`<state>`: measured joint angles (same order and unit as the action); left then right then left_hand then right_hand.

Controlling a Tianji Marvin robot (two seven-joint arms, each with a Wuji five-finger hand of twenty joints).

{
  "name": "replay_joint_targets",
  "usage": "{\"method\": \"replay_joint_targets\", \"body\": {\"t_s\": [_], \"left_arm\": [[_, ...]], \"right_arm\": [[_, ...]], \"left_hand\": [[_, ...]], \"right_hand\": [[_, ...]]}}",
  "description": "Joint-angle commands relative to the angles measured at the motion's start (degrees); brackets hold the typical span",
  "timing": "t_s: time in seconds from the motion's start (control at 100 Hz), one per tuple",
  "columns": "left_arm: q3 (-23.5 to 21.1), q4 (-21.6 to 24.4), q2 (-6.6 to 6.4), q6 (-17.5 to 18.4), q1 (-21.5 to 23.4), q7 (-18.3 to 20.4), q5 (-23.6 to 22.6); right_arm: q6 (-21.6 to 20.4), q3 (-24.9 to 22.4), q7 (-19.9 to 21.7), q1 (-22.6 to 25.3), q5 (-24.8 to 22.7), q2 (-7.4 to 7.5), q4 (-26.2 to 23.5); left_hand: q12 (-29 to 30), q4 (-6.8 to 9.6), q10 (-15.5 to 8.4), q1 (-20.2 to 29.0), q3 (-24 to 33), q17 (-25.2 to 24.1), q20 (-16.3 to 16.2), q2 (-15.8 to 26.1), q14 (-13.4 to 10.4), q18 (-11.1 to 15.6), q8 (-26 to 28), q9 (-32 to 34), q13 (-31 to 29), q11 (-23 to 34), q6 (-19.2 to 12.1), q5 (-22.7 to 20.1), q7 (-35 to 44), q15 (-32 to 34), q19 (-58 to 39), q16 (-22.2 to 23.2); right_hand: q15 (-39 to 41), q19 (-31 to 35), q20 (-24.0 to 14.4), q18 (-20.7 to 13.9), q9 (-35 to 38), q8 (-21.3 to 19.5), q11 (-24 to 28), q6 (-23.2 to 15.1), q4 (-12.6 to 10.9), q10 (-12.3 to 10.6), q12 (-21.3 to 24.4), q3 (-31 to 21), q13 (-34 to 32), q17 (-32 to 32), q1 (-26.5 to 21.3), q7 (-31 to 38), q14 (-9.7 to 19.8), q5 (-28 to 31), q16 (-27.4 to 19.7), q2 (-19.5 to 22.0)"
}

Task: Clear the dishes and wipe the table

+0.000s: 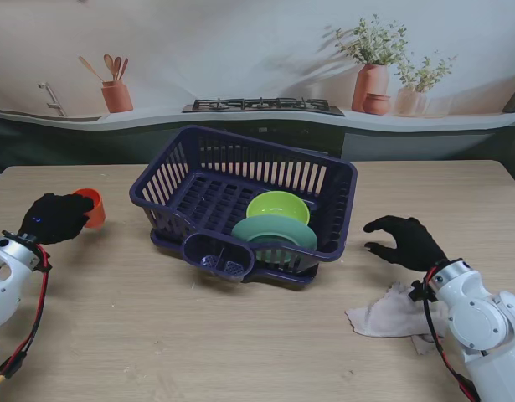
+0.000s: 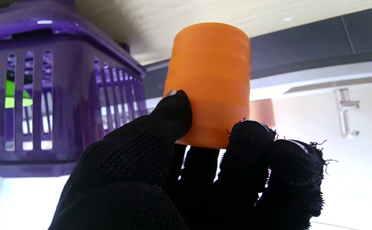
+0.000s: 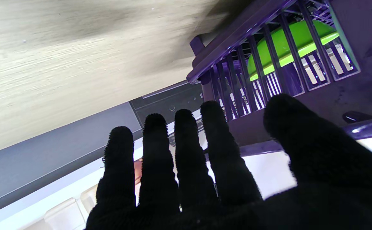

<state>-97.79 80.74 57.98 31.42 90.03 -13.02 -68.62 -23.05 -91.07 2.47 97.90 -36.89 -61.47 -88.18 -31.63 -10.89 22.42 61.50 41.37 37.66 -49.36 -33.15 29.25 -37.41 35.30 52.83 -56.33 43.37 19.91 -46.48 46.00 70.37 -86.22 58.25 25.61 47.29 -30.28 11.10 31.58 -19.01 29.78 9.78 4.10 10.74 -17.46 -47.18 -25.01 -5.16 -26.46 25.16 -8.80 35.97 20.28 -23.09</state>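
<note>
Currently the left hand (image 1: 54,218) grips the cup (image 1: 93,207) near its rim only; it may slip before reaching the rack (image 1: 244,209) at 3 o'clock. Right hand (image 1: 405,240) fingers (image 3: 154,153) spread, empty.

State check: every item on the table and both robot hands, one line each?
Orange cup: gripped by the left robot hand, left of the rack.
Dish rack: on the table, level, turned at an angle.
Lime bowl: inside the rack.
Teal plate: inside the rack, in front of the bowl.
Cloth: crumpled on the table, untouched.
Right robot hand: open, fingers spread, holding nothing.
</note>
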Motion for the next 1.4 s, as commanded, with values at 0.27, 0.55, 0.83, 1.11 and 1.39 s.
{"method": "replay_joint_targets", "body": {"t_s": [0.27,0.55,0.83,1.11,1.39], "left_arm": [[-0.89,2.42,0.13,4.25,-4.71,4.48,3.0],[-1.54,4.86,0.42,7.37,-7.8,10.85,8.66],[1.97,6.32,0.37,7.64,-12.58,18.57,15.68],[6.78,7.04,0.14,5.13,-17.21,24.86,21.47],[11.7,7.34,-0.06,3.23,-21.94,29.59,26.3]], "right_arm": [[-0.77,-0.4,0.43,0.35,0.07,-0.11,-0.09],[-0.82,-0.49,0.4,0.39,0.11,-0.12,-0.09],[-0.85,-0.54,0.39,0.43,0.15,-0.13,-0.09],[-1.05,-0.72,0.04,0.47,0.18,-0.2,-0.05],[-1.11,-0.91,-0.19,0.57,0.25,-0.25,-0.04]], "left_hand": [[-4.69,1.77,7.22,5.94,3.69,1.14,-0.38,6.18,0.42,-1.61,5.67,2.45,-1.75,10.5,-6.11,0.09,11.01,3.88,-2.01,2.26],[-4.56,1.88,7.3,6.0,3.24,1.16,-0.34,6.26,0.42,-1.48,5.53,2.39,-1.68,10.62,-6.2,0.0,10.63,4.07,-2.06,2.49],[-4.47,1.9,7.05,6.02,2.79,1.19,-0.29,6.35,0.3,-1.17,5.57,2.35,-1.64,10.74,-6.23,0.1,10.53,4.08,-2.16,2.6],[-4.31,1.99,7.03,6.2,2.44,1.24,-0.18,6.45,0.1,-0.87,5.52,2.23,-1.64,10.77,-6.17,0.14,10.43,4.06,-2.32,2.65],[-4.21,2.05,6.89,6.16,2.13,1.23,-0.06,6.71,0.01,-0.85,5.57,2.13,-1.6,10.82,-6.89,0.31,10.46,4.02,-2.39,2.68]], "right_hand": [[-1.04,-0.77,-0.8,-1.94,-1.01,0.31,-0.1,-0.1,-1.17,-0.99,-0.63,0.26,1.33,0.75,1.48,0.16,1.42,-0.06,-0.25,0.42],[-1.07,-0.79,-0.8,-1.89,-1.01,0.31,-0.1,-0.1,-1.16,-1.03,-0.63,0.25,1.36,0.75,1.49,0.13,1.33,-0.02,-0.26,0.42],[-1.05,-0.81,-0.8,-1.92,-1.02,0.29,-0.11,-0.15,-1.17,-1.02,-0.63,0.28,1.37,0.78,1.43,0.13,1.35,0.0,-0.25,0.44],[-1.06,-0.8,-0.81,-1.91,-0.99,0.29,-0.11,-0.09,-1.17,-1.09,-0.64,0.26,1.36,0.79,1.43,0.11,1.34,0.0,-0.25,0.4],[-1.06,-0.79,-0.82,-1.91,-0.93,0.28,-0.09,-0.12,-1.16,-1.09,-0.65,0.26,1.32,0.78,1.42,0.11,1.46,0.01,-0.26,0.4]]}}
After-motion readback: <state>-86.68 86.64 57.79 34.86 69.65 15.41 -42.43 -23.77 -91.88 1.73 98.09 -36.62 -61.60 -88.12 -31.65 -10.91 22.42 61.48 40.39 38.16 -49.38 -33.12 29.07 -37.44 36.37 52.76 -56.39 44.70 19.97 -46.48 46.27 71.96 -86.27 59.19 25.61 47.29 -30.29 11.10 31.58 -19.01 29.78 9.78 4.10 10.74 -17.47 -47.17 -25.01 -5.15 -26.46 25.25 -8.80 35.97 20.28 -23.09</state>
